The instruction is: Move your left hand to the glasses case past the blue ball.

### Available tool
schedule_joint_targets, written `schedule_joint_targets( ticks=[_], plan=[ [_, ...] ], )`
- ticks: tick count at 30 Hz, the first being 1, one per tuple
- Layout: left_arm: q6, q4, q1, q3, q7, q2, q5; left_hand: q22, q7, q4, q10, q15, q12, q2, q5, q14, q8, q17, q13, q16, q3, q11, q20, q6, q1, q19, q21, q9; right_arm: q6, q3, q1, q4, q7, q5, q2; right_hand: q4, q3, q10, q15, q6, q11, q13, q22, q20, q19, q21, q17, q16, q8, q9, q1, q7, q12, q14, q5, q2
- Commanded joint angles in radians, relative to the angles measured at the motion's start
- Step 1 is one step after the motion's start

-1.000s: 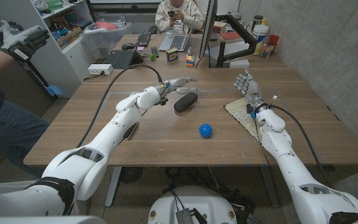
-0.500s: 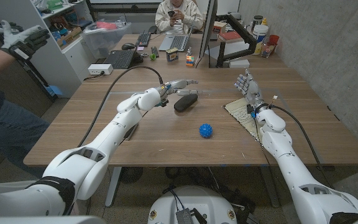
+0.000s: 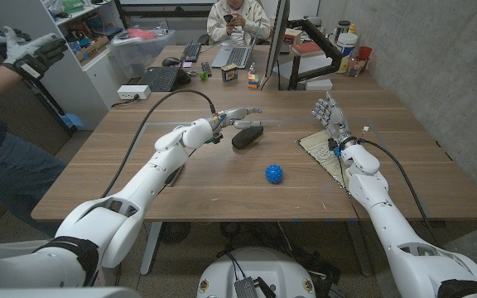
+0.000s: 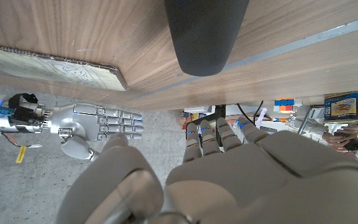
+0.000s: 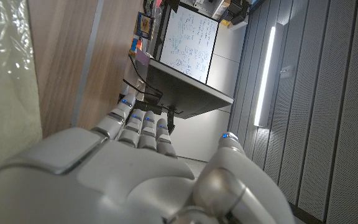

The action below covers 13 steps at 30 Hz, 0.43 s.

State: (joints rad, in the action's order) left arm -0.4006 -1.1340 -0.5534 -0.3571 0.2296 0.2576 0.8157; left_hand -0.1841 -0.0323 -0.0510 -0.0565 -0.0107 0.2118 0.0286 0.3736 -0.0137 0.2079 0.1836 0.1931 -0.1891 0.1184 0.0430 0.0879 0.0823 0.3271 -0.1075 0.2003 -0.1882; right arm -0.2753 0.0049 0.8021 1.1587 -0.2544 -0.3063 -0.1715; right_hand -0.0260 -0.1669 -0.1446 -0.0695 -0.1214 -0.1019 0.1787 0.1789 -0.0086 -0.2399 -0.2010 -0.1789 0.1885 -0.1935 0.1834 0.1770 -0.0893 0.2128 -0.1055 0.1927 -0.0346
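glasses case (image 3: 248, 136): dark, oblong, lying on the wooden table (image 3: 139, 165) slightly left of the table's middle, toward the far side. in the left wrist view the case (image 4: 205, 31) shows as a black rounded end lying across the wood grain, ahead of the fingertips.

left robot hand (image 3: 237, 114): extended over the table just beyond the far right end of the glasses case, fingers straight and spread, holding nothing. contact between the fingers and the case cannot be determined from the head view (the hand overlaps the case's upper edge there). in the left wrist view the left robot hand (image 4: 229, 168) has its fingers reaching forward, with a gap visible between fingertips and case.

blue ball (image 3: 273, 173): small, spiky, resting on the table nearer the robot than the glasses case, slightly to the right of it, apart from both robot hands.

right robot hand (image 3: 328, 116): upright on the right side of the table, fingers raised and apart, empty. it stands at the far edge of a light flat board (image 3: 323, 152) lying on the table. the same hand appears in the left wrist view (image 4: 98, 127), and in the right wrist view (image 5: 138, 155) with fingers extended.

background: a laptop (image 3: 163, 79) on the far left of the table, and a seated person (image 3: 237, 21) beyond the far edge.
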Motion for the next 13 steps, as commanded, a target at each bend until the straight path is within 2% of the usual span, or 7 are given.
schedule_joint_targets(
  ticks=[1,13],
  plan=[
    [-0.005,0.018,0.01,0.001,-0.011,0.001,-0.003,-0.001,-0.004,-0.001,-0.007,0.0,0.002,0.003,0.004,0.004,-0.002,0.004,0.004,-0.006,-0.007,0.003,0.007,-0.001,0.011,-0.004,0.005,-0.006,-0.005,-0.001,-0.018,-0.023,-0.007,0.009,0.005,0.001,0.0,-0.008,0.001,-0.001,-0.006,0.004,0.005,0.005,-0.001,0.0,-0.006,-0.001,0.001,0.002,0.001,0.003,-0.004,-0.009,0.006,-0.009],
    [-0.013,0.039,0.024,-0.007,-0.014,-0.001,0.0,-0.001,-0.006,-0.002,-0.008,-0.001,0.002,0.002,0.004,0.006,-0.002,0.005,0.004,-0.006,-0.01,0.006,0.008,0.0,0.012,-0.003,0.005,-0.006,-0.013,0.003,-0.029,-0.038,-0.01,0.014,0.011,0.0,0.0,-0.008,0.001,-0.001,-0.005,0.005,0.005,0.004,0.0,0.0,-0.006,-0.002,0.001,0.002,0.001,0.004,-0.005,-0.009,0.006,-0.01]
  ],
)
